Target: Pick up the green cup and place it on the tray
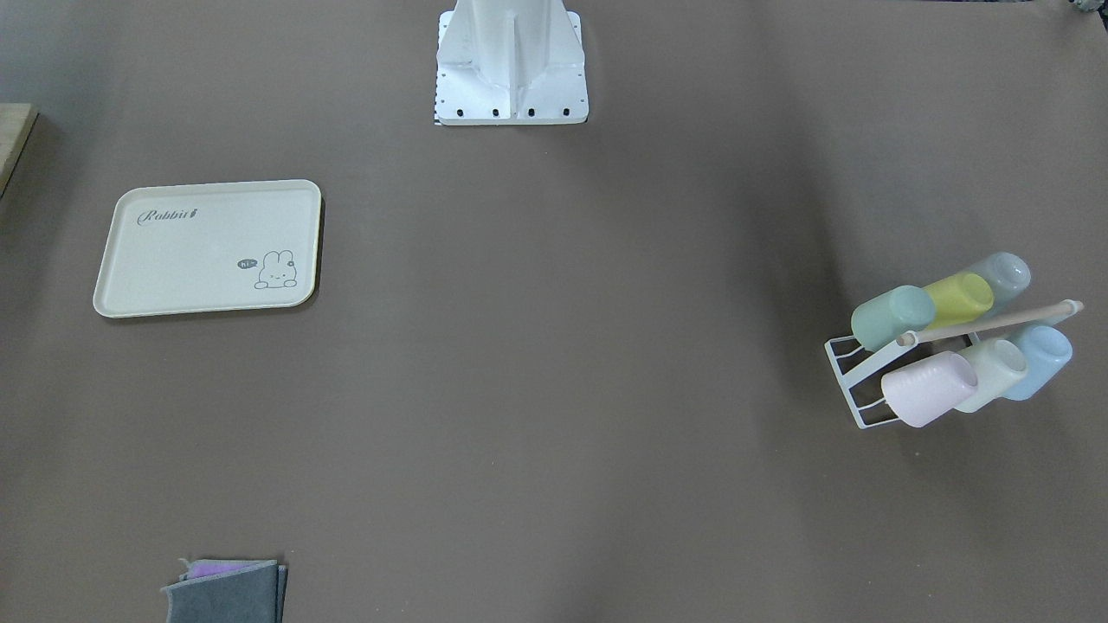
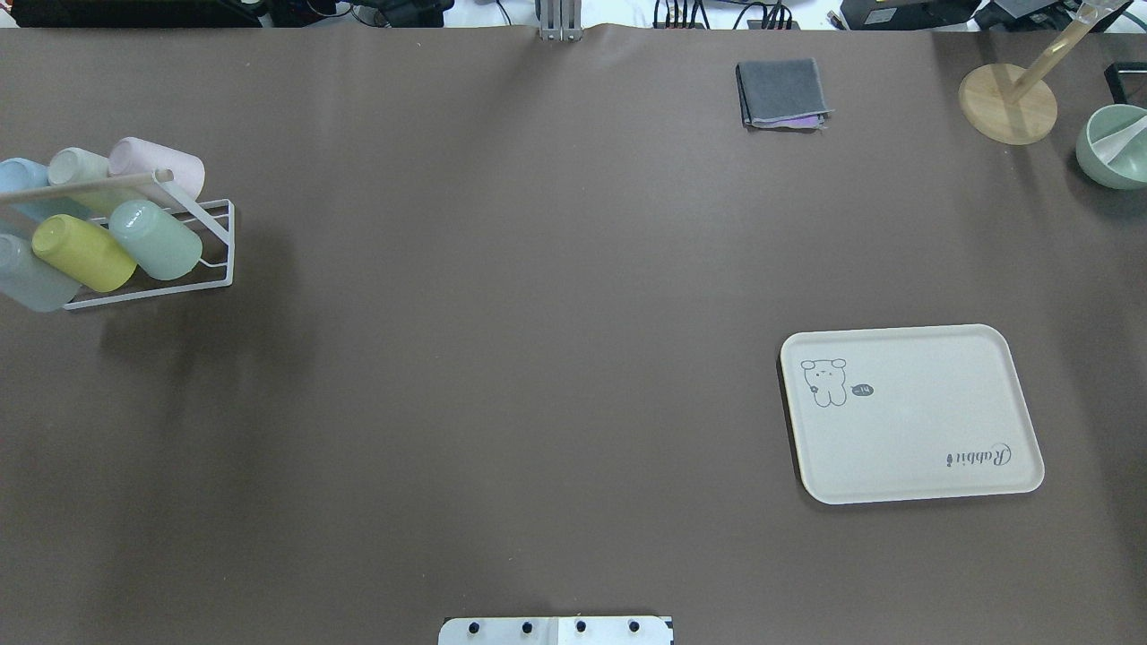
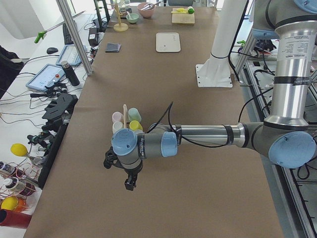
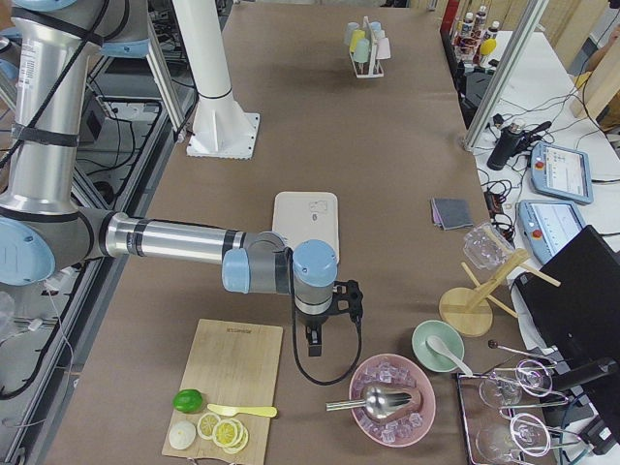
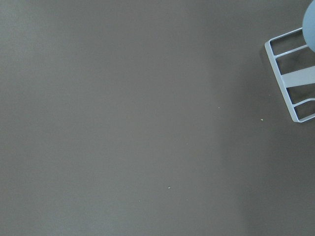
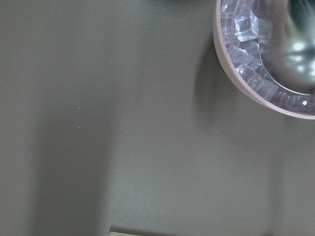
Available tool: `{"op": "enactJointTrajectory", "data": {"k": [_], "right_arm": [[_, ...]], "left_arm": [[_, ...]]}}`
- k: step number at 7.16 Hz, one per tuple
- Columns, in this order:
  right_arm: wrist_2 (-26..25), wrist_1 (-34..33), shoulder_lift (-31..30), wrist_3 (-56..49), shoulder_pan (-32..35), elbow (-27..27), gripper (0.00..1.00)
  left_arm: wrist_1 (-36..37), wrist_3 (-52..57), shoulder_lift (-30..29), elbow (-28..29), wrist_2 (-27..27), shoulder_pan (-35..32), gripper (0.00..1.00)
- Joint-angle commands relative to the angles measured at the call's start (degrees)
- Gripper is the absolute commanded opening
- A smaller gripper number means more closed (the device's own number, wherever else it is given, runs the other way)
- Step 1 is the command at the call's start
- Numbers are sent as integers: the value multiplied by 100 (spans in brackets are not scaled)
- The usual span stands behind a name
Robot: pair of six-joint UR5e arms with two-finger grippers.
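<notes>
Brown-covered table (image 2: 502,358), both arms out over it.

- Plain pale mint-green plastic tumbler (image 2: 154,239), the green cup: sits tilted on a white wire cup rack (image 2: 218,244) at the table's end on the robot's left. It is the end cup of its row, on the side toward the table's middle, touching a yellow-green cup (image 2: 82,253). A grey-blue cup (image 2: 31,279) follows in the same row.
- The other row holds a pink cup (image 2: 161,161), a whitish cream-green cup (image 2: 76,170) and a light blue cup (image 2: 20,179). A wooden rod (image 2: 81,184) runs between the rows.
- Flat cream rectangular tray with rounded corners and a bunny drawing (image 2: 914,421): lies flat on the robot's right half, well apart from the rack, nothing on it.
- Left gripper (image 3: 130,186): hangs pointing down over bare table near the rack, touching nothing visible. Seen only from the side; cannot tell how wide its fingers stand. Its wrist view shows table cover and a corner of the rack at the right edge.
- Right gripper (image 4: 313,347): points down over the table between the tray and a pink bowl of ice cubes (image 4: 392,399). Opening likewise cannot be told.
- Folded grey cloth (image 2: 781,92) lies at the far edge, and a wooden cutting board with lime slices (image 4: 228,387) beyond the tray.
</notes>
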Motion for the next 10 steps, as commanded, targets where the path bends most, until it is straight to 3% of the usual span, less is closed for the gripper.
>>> {"op": "enactJointTrajectory", "data": {"k": [1,7,10], "right_arm": [[14,8,0,0,0,-7,100],[-39,8,-9,44,0,-156,100],[14,542,52,0,-105,-499,100]], "left_arm": [[-26,20,135,-40,-11,-19,98],[-35,37,224,-207,-11,-19,98],[-17,2,224,-321,6,-11,98]]}}
